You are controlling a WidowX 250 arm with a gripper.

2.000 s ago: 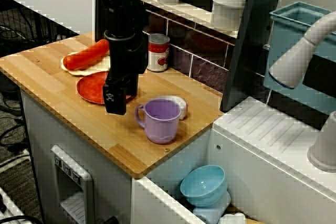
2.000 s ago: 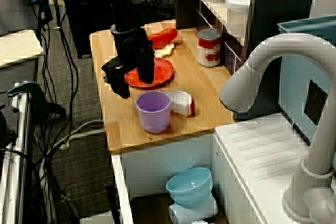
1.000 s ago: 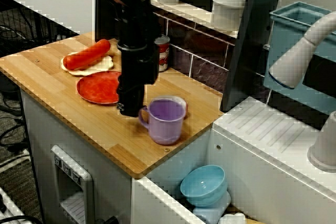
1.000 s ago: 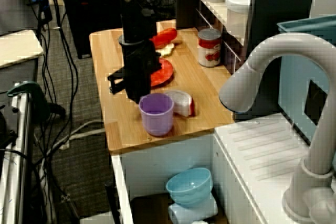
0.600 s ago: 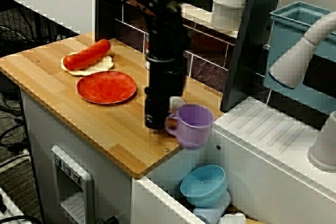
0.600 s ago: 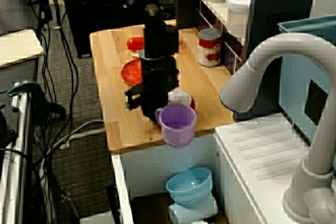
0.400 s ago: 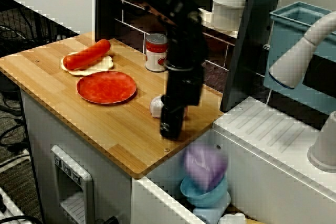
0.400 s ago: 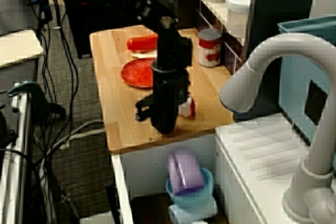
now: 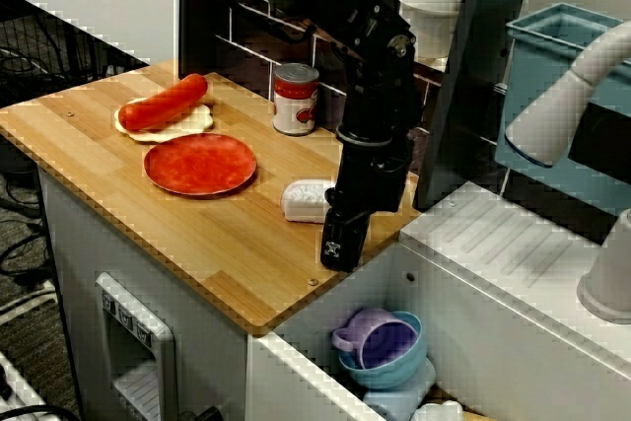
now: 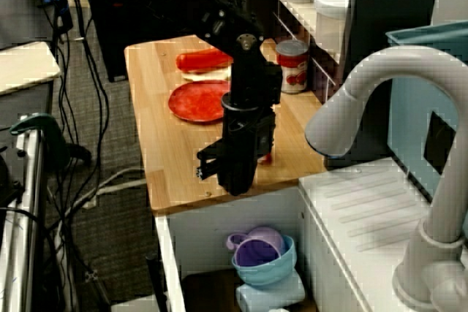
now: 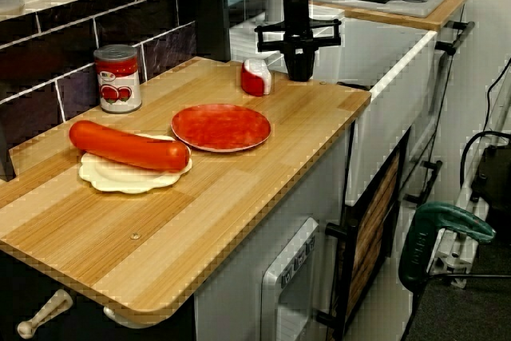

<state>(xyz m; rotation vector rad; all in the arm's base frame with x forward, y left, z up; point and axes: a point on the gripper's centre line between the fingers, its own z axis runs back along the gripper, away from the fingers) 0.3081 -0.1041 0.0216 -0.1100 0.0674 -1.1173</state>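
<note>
My black gripper (image 9: 341, 249) points straight down over the middle of the right edge of the wooden counter (image 9: 118, 194). Nothing is between its fingers. From the front, from the high side (image 10: 232, 175) and along the counter (image 11: 299, 72), the fingers read as one dark block, so no gap shows. A white and red block (image 9: 305, 200) lies just left of the gripper. Below the counter's edge, a purple mug (image 9: 379, 338) rests tilted inside a light blue bowl (image 9: 409, 366). The mug (image 10: 255, 248) also shows in the high side view.
A red plate (image 9: 200, 164), a sausage (image 9: 163, 104) on a white dish and a soup can (image 9: 296, 99) stand further left. White jars (image 9: 429, 12) sit on the back shelf. A white drainboard (image 9: 513, 253) and a faucet (image 10: 380, 100) are at the right.
The gripper travelled right along the counter with the purple mug at its tip. The mug went past the edge, dropped, and now lies in the blue bowl below.
</note>
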